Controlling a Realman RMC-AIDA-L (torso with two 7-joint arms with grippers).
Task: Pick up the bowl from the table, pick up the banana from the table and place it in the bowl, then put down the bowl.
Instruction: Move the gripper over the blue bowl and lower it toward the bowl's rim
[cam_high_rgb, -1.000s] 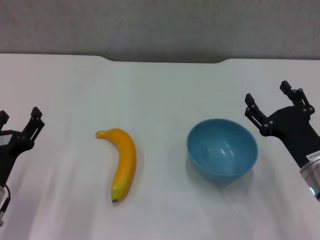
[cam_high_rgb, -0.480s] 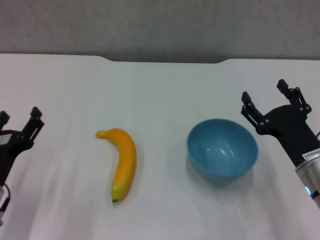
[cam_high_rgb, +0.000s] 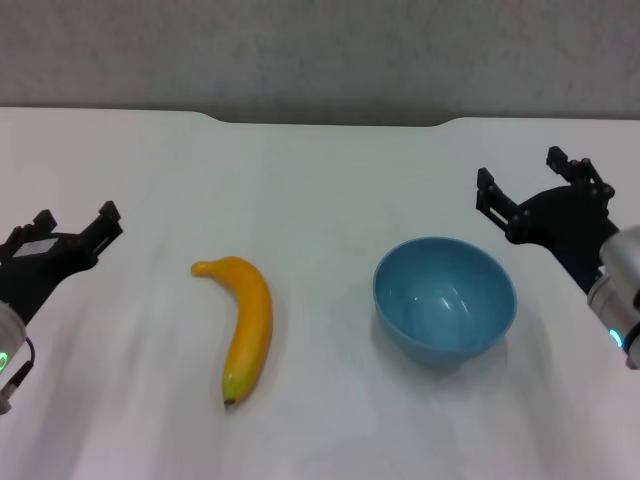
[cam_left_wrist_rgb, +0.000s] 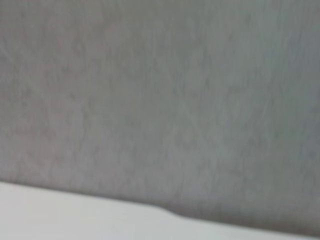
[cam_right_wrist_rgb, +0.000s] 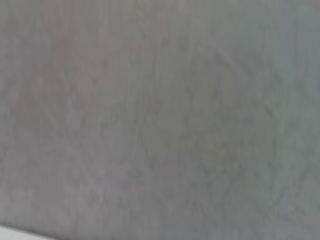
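Just beside the right gripper (cam_high_rgb: 532, 185), whose fingers are spread apart, the bowl (cam_high_rgb: 445, 298) sits on the table (cam_high_rgb: 320, 170); the banana (cam_high_rgb: 245, 325) lies near the open-fingered left gripper (cam_high_rgb: 72, 225)

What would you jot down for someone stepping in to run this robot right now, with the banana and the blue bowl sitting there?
Left gripper: open, empty, over the table's left side, apart from the banana.
Right gripper: open, empty, just beyond the bowl's right side, not touching it.
Banana lies flat left of centre; bowl stands upright and empty right of centre.
Done: nothing yet.
Left: lift the bowl, put the banana in it, set the bowl down.
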